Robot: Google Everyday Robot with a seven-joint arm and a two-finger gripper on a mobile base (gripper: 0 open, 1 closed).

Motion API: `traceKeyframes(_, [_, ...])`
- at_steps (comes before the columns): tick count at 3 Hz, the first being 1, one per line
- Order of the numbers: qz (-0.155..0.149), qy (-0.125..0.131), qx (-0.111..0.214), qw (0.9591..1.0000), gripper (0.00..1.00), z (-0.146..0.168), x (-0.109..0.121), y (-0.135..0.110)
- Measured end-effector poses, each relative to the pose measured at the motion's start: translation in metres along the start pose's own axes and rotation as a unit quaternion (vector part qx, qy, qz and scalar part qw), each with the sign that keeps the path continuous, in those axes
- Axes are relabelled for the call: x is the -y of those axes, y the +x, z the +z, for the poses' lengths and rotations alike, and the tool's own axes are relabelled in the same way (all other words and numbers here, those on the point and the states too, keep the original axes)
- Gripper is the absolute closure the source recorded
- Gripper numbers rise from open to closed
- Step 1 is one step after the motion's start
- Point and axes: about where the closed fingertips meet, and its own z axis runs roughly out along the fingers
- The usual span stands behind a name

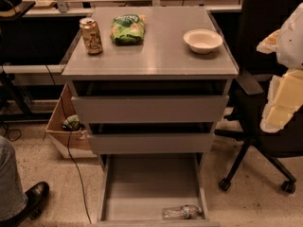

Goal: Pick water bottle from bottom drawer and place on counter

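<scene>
Can [91, 35] stood at the left of the counter [156, 56], green chip bag [128, 29] just beside it. Bottom drawer [147, 183] was pulled out; water bottle [182, 212] lay on its side in the front-right corner. White bowl [202, 40] sat counter-right. Gripper [280, 103] hung at far right, well apart from the bottle; its fingers were wide apart.

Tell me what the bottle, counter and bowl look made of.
Bottle: clear thin plastic, crinkled, drawer floor showing through. Counter: grey metal, smooth, with a soft sheen. Bowl: matte white, perhaps paper or foam; hard to tell. The gripper hangs at the right edge, by the chair.
</scene>
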Motion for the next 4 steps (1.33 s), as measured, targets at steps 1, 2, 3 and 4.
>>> traceKeyframes(1, [0.0, 0.0, 0.0, 1.0, 0.0, 0.0, 0.0, 0.0])
traceKeyframes(2, [-0.006, -0.008, 0.006, 0.9999, 0.0, 0.031, -0.013, -0.006])
traceKeyframes(3, [-0.017, -0.02, 0.011, 0.9996, 0.0, 0.071, -0.03, -0.012])
traceKeyframes(4, [-0.026, -0.042, 0.032, 0.9983, 0.0, 0.126, -0.051, -0.013])
